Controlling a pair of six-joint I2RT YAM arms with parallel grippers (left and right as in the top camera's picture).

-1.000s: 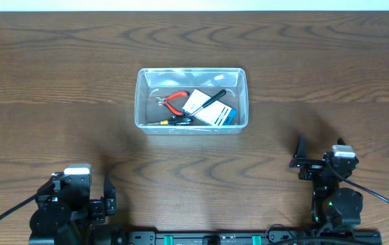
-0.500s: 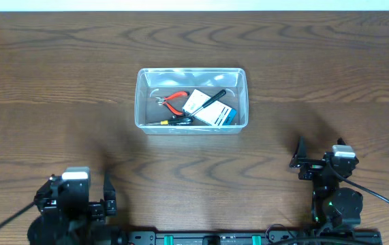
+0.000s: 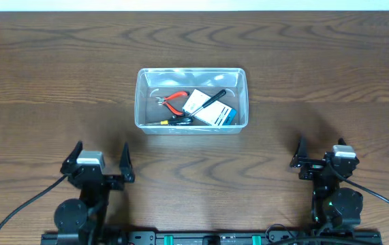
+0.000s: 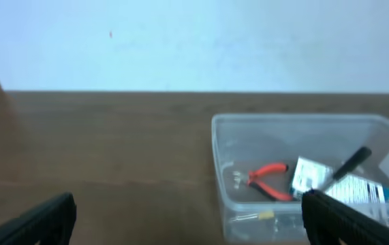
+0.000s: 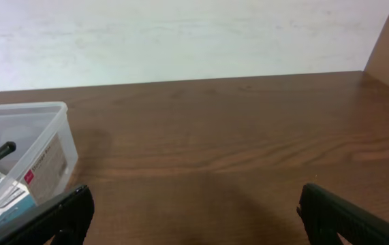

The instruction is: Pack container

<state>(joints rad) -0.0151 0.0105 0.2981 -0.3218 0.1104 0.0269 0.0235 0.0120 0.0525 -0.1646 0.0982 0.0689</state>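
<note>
1. Both arms sit at the near edge of the tabletop point(image 3: 44, 82). The container point(image 3: 139, 102) stands out ahead of them, between the two and well apart from both.
2. The left gripper point(image 3: 101, 151) has its jaws spread wide with nothing between them. Its wrist view shows the same gripper point(image 4: 187, 204) with bare wood and the left part of the tub seen through the gap.
3. From that gripper, the container point(image 4: 218, 170) lies ahead and off to the right, with its left end wall the closest part.
4. The right gripper point(image 3: 320, 153) is also spread wide and empty. In its own view, the gripper point(image 5: 194, 197) frames only tabletop.
5. From there the container point(image 5: 61, 146) lies ahead and off to the left, with just its right end corner in view.
6. The long axis is the key relation: the tub runs crosswise, left to right, so its long near wall faces both grippers squarely.
7. The left gripper looks nearer to the tub than the right one.
8. Inside lie red-handled pliers point(image 3: 174, 101), a black-handled tool point(image 3: 211, 99) resting across flat packets point(image 3: 218, 114), and a small tool point(image 3: 172, 121) by the near wall.
9. I can see nothing loose outside the tub, so the packing looks done or close to it. If the tub needs another touch, the left arm has the shorter reach.
</note>
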